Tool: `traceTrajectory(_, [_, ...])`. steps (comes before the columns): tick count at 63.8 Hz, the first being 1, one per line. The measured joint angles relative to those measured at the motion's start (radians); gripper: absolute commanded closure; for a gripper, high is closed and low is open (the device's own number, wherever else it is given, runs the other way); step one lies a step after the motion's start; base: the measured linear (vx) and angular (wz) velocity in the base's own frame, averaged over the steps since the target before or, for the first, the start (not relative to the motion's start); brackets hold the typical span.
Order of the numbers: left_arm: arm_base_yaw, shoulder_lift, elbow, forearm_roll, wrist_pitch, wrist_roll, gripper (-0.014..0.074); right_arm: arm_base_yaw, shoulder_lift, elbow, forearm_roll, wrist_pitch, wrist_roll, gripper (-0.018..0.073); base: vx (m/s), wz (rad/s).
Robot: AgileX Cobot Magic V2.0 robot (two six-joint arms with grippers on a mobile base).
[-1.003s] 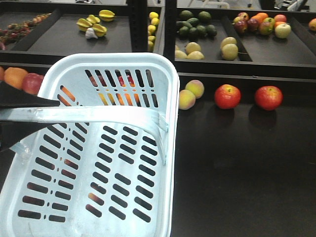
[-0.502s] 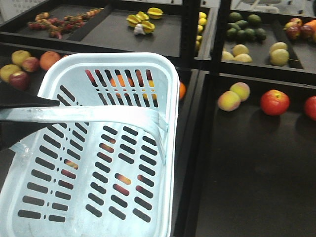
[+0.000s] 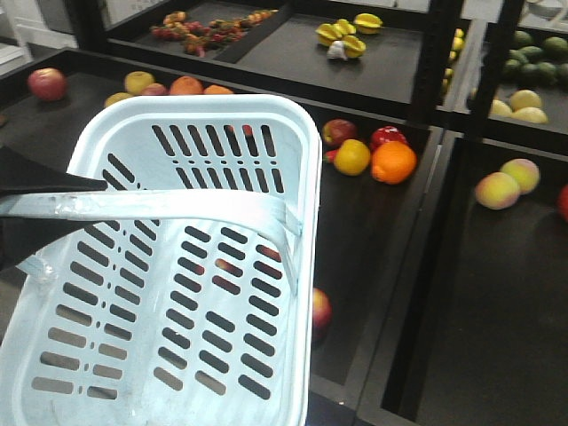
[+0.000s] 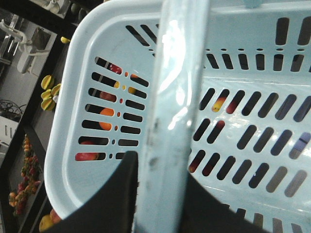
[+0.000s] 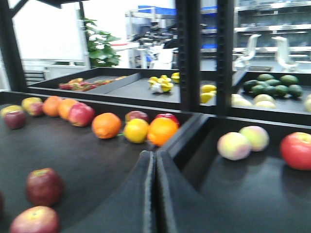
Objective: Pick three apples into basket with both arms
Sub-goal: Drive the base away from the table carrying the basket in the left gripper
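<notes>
— Left arm?
— The left gripper (image 4: 163,204) clamps the handle (image 3: 177,206) of the basket (image 3: 195,108), held over the shelf (image 3: 373,240) near its front edge.
— Right?
— The right gripper (image 5: 154,194), fingers pressed together and empty, hovers low near two apples (image 5: 43,186)

No text, label, brand or number can be read anywhere.

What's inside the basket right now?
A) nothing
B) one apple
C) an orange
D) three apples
A: the basket has a bare floor in both the front and left wrist views. The red and orange patches show only through its slots and come from the shelf beneath it.
</notes>
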Motion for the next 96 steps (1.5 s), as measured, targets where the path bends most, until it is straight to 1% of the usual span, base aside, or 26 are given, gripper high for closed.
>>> traceTrajectory(96, [0.0,0.0,0.001,0.0,0.0,0.0,0.0603,0.0,0.0,0.0,0.0,0.0,0.0,0.0568,-0.08,0.43])
